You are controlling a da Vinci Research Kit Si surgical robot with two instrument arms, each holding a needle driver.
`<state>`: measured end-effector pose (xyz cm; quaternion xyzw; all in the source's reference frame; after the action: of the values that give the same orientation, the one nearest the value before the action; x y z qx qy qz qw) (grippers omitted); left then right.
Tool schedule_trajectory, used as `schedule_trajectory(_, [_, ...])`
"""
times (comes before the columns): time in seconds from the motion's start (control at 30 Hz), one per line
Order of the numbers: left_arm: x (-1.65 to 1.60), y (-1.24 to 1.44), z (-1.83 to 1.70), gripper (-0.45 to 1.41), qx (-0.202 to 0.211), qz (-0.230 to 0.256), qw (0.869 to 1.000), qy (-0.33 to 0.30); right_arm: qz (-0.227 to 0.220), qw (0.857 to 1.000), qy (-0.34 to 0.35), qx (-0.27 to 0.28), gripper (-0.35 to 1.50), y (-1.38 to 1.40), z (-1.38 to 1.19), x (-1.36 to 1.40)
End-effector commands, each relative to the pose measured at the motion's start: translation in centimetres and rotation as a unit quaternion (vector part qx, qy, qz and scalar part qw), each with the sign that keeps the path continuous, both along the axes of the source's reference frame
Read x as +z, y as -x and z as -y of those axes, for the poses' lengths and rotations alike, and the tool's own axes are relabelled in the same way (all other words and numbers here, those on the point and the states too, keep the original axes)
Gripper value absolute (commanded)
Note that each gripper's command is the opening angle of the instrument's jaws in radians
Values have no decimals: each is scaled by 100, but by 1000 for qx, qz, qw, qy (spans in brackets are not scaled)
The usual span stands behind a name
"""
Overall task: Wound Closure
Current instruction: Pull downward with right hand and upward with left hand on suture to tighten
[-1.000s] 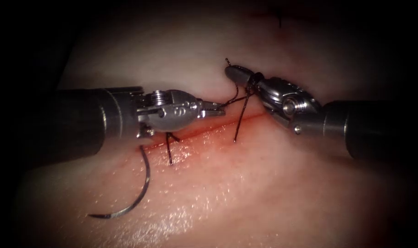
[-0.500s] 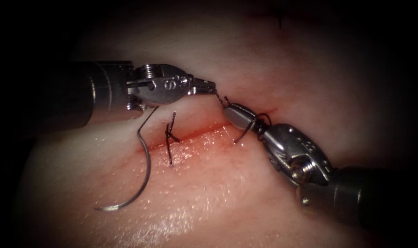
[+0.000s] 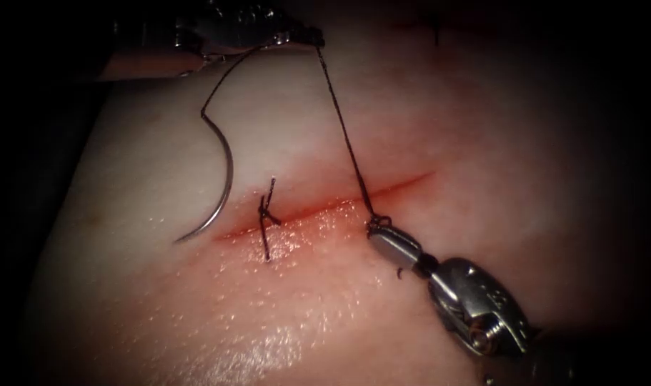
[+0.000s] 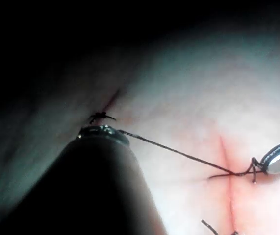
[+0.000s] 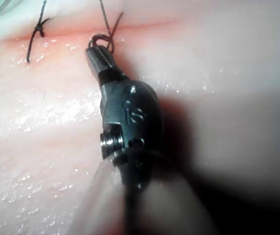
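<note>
My left tool [image 3: 305, 33] is far up, above the cut [image 3: 404, 184], its jaws shut on the thread [image 3: 343, 129]. That thread runs taut down to a small knot [image 3: 377, 221] on the cut. My right tool [image 3: 384, 234] comes from lower right with its jaws shut on the thread at that knot. The curved needle [image 3: 225, 175] is held by neither tool. It hangs from a thread loop and lies on the tissue near the cut's left end, not in the tissue. The left wrist view has the left tool's tip [image 4: 103, 131] with the taut thread [image 4: 179, 152] running from it. The right tool's tip [image 5: 96, 50] touches the loops [image 5: 100, 39].
A finished stitch [image 3: 266, 214] with two cut ends crosses the cut left of the new knot; it also appears as the stitch [image 5: 38, 28] in the right wrist view. Red fluid [image 3: 304, 236] wets the tissue below the cut. Another dark stitch end [image 3: 435, 32] sits far up.
The left tool rose up and away, drawing the thread taut. The right tool moved down and right. The loops slid off its jaws and closed into a knot at the cut; the needle was dragged upward.
</note>
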<state>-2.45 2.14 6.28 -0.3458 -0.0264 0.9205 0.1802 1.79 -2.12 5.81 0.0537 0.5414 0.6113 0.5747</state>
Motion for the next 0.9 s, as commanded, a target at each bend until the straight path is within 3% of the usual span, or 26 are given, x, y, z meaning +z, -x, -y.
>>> schedule_trajectory(0.03, [5, 4, -12, -45, -5, 3, 1000, 2, -1, 1000, 0, 0, -35, -8, 4, 2])
schedule_trajectory(0.67, [44, -20, -87, -45, -35, -6, 999, 29, 3, 999, 31, -17, -35, 0, 12, -18])
schedule_trajectory(0.83, [46, -22, -105, -45, -54, -4, 997, 49, 5, 999, 32, -20, -35, 14, 24, -21])
schedule_trajectory(0.9, [47, -23, -114, -45, -61, -2, 996, 58, 4, 999, 37, -24, -35, 24, 40, -24])
